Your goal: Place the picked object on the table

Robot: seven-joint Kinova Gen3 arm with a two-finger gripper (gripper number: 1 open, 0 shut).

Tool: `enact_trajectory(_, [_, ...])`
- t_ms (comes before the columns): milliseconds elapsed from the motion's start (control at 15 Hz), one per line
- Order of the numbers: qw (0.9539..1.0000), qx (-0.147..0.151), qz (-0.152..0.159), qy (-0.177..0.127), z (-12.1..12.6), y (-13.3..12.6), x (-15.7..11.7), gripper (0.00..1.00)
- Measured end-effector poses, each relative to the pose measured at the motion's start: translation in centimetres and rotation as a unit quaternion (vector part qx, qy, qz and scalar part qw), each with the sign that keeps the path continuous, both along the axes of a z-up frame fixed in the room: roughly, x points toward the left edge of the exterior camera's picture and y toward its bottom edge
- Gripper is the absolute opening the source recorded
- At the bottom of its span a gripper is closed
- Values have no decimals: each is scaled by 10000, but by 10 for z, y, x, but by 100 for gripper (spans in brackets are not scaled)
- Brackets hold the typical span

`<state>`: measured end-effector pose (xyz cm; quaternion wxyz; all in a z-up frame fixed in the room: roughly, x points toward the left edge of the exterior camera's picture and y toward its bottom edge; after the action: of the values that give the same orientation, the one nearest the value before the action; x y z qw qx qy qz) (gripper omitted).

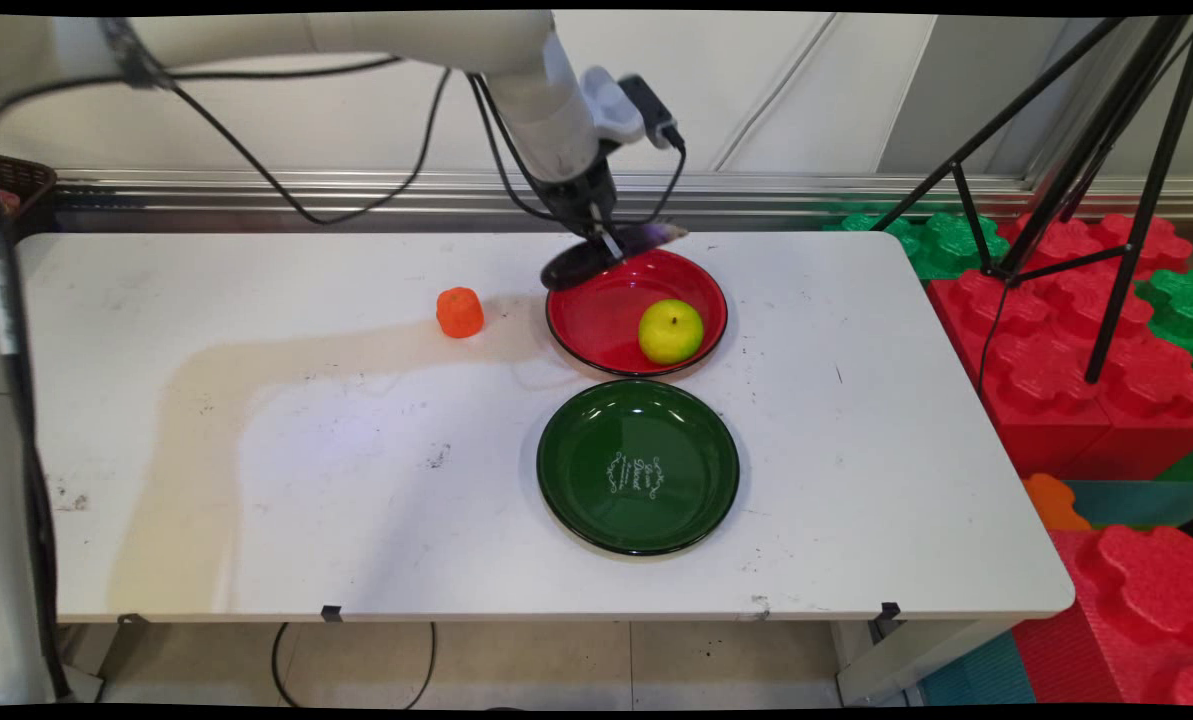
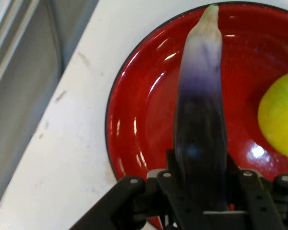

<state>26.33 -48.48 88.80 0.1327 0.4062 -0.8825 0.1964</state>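
Now we are looking across the white surface (image 1: 256,480) from its left side, where the arm's shadow is falling over the top. A small orange fruit, likely a toy tangerine (image 1: 459,312), is sitting alone on the surface, left of the plates and apart from them.

Moving right, we are seeing the hand (image 1: 606,240) hanging over the far rim of the red plate (image 1: 596,320). It is clamping a purple eggplant (image 1: 611,252) between its fingers, and in the main view the eggplant is lying roughly level, with its dark end to the left over the plate's far left rim and its pale tip pointing right. In the hand view we are seeing the eggplant (image 2: 201,124) running up from between the black fingers, dark near the grip and fading to a whitish tip, with the red plate (image 2: 144,129) spread beneath it. We cannot tell whether the eggplant is touching the plate.

A yellow-green apple (image 1: 670,331) is resting inside the red plate, on its right side. Just in front of the red plate, an empty green plate (image 1: 576,470) with white lettering at its centre is sitting on the surface, their rims nearly meeting.

Farther right, beyond the surface's edge, black tripod legs (image 1: 1106,200) are standing over red and green foam blocks (image 1: 1056,370).
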Motion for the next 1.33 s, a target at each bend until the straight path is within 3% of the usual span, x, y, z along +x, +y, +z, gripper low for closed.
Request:
enact_trajectory(467, [9990,-273,358,-75,65,94,17,0])
enact_trajectory(800, [9977,-254,621,-100,76,162,35,0])
enact_trajectory(1333, [9942,-39,1065,-134,62,231,50,0])
